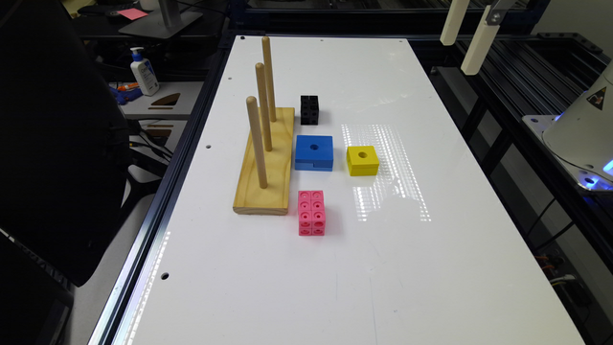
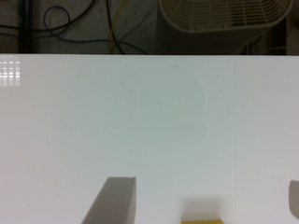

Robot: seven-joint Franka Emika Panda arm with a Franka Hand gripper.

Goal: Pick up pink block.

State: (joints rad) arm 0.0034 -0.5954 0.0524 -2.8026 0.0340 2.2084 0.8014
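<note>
The pink block [image 1: 311,213] stands on the white table [image 1: 335,287], made of joined cubes with round holes, just off the near end of the wooden peg base. My gripper [image 1: 457,58] hangs high over the table's far edge on the exterior view's right, well away from the pink block. In the wrist view the gripper [image 2: 207,182] is open, its two fingers [image 2: 114,200] set wide apart with nothing between them, above bare table.
A wooden base with three upright pegs [image 1: 266,163] lies beside the pink block. Beyond it are a blue block [image 1: 313,152], a yellow block [image 1: 362,160] [image 2: 202,221] and a black cube [image 1: 309,109]. The robot base [image 1: 579,129] is at the right.
</note>
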